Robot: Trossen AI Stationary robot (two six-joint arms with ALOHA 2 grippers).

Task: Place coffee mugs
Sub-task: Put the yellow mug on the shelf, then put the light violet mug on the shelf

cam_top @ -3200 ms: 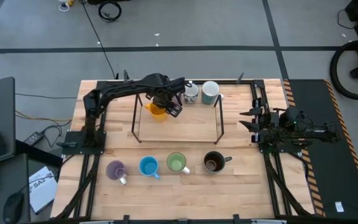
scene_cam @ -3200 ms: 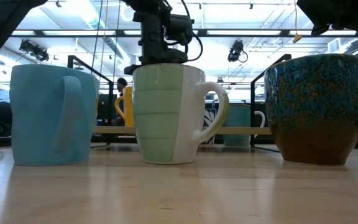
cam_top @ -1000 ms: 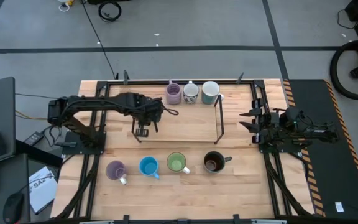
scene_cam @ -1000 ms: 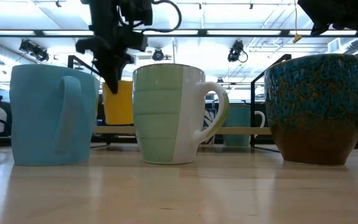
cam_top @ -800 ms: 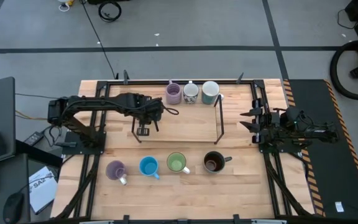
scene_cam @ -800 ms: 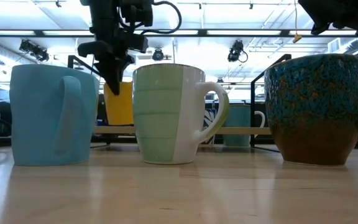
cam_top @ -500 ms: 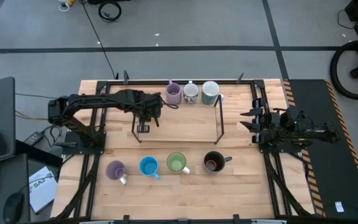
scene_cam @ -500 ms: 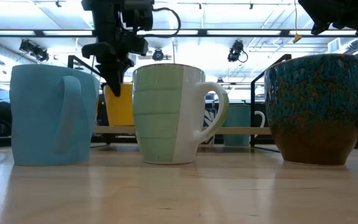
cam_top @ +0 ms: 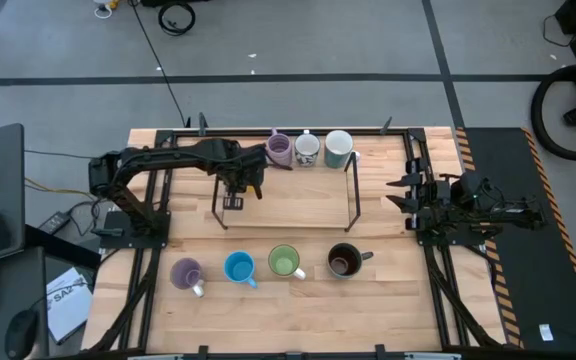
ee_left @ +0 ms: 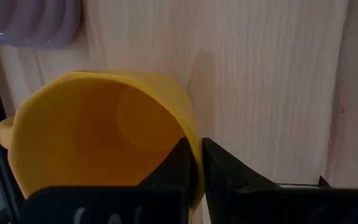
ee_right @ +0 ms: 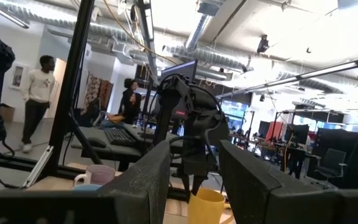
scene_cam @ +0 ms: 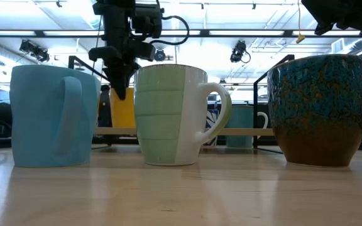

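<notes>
My left gripper (cam_top: pixel 234 196) hangs over the table's far left part, shut on the orange mug (ee_left: pixel 98 137), which shows behind the front row in the low view (scene_cam: pixel 123 107). A lavender mug (cam_top: pixel 280 150), a white patterned mug (cam_top: pixel 308 150) and a pale teal mug (cam_top: pixel 339 148) stand along the far edge. The purple (cam_top: pixel 186 273), blue (cam_top: pixel 239 267), green (cam_top: pixel 285 262) and dark brown (cam_top: pixel 344 261) mugs stand in a row near the front. My right gripper (cam_top: pixel 398 191) waits open at the right edge, holding nothing. My left gripper pinches the orange mug's rim wall (ee_left: pixel 194 149), one finger (ee_left: pixel 178 167) inside the mug and one finger (ee_left: pixel 229 177) outside. The fingers come from above, pointing down. The mug stands below them, mouth up, on the raised wooden shelf.
A black wire frame (cam_top: pixel 352 190) stands across the middle of the table, with my left gripper near its left leg (cam_top: pixel 218 205). Bare wood lies between the frame's legs. People stand in the room beyond the table.
My left gripper has carried the orange mug a little toward the table's near edge and left, away from the lavender mug. It has shut on the rim, and the mug stands on the raised wooden shelf.
</notes>
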